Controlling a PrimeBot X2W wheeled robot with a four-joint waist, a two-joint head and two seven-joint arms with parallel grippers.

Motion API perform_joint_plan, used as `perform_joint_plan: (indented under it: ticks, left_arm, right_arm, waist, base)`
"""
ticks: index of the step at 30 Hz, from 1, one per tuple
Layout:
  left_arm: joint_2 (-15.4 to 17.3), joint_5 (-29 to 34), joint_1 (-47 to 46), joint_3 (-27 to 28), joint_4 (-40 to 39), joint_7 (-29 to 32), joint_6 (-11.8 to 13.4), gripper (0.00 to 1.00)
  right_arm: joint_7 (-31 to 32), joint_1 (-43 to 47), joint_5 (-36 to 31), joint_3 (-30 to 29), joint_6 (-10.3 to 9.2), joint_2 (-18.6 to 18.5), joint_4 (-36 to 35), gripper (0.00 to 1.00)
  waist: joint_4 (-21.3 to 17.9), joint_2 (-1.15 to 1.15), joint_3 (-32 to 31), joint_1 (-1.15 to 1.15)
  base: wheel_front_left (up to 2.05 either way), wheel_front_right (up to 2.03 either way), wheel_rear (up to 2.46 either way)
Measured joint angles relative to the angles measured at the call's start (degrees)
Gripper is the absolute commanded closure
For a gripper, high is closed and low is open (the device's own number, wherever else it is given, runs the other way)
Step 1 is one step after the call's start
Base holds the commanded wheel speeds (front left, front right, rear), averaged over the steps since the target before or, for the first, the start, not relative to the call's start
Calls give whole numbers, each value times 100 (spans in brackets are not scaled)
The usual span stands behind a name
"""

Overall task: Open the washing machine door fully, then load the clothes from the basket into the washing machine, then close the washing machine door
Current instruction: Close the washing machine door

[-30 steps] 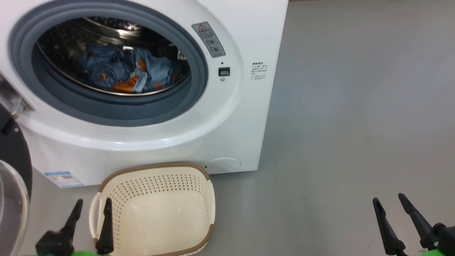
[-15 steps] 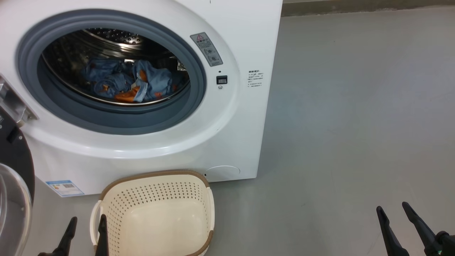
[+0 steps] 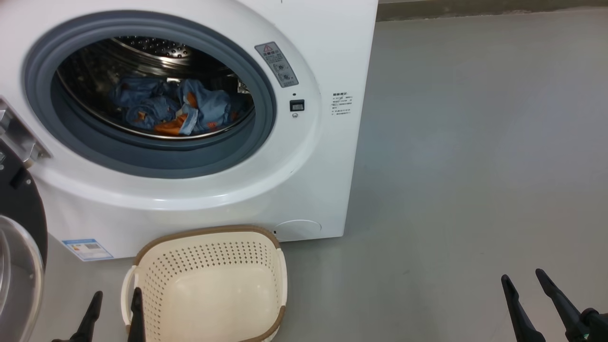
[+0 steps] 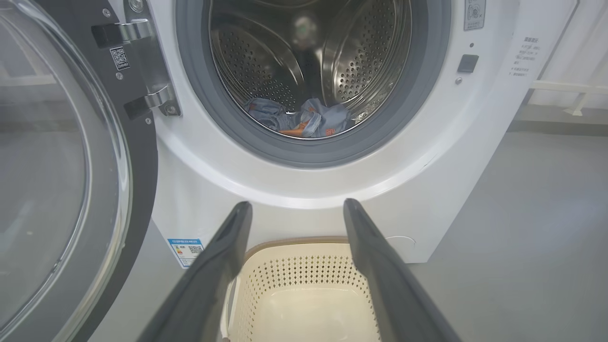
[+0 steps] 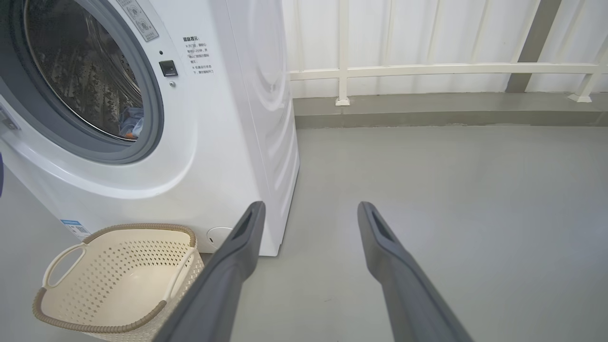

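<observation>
With clothes (image 3: 175, 109) in the drum (image 4: 361, 57) and basket (image 3: 204, 232) empty, the washing machine door (image 4: 71, 190) hangs open left of my left gripper (image 4: 297, 204), the nearer one, its free edge seemingly off-frame; my left and right gripper (image 5: 308, 206) both gape, empty.

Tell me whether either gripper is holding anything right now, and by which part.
Nothing is held. The left gripper and the right gripper are both open and empty; the clothes lie inside the washing machine, and the basket is empty.
</observation>
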Motion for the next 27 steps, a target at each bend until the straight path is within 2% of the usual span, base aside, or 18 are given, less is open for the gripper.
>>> perform_joint_plan:
  ticks: [15,27]
  left_arm:
    - [1,-48,3,-33,-118,0,-1,0]
    - [1,-46,3,-80,-164,0,-1,0]
  right_arm:
    - [0,-16,1,31,0,-1,-11,0]
    - [0,-20,0,52,0,-1,-10,0]
  waist:
    - [55,0,20,0]
    - [105,0,41,0]
  base:
    - [-142,142,0]
    - [-37,37,0]
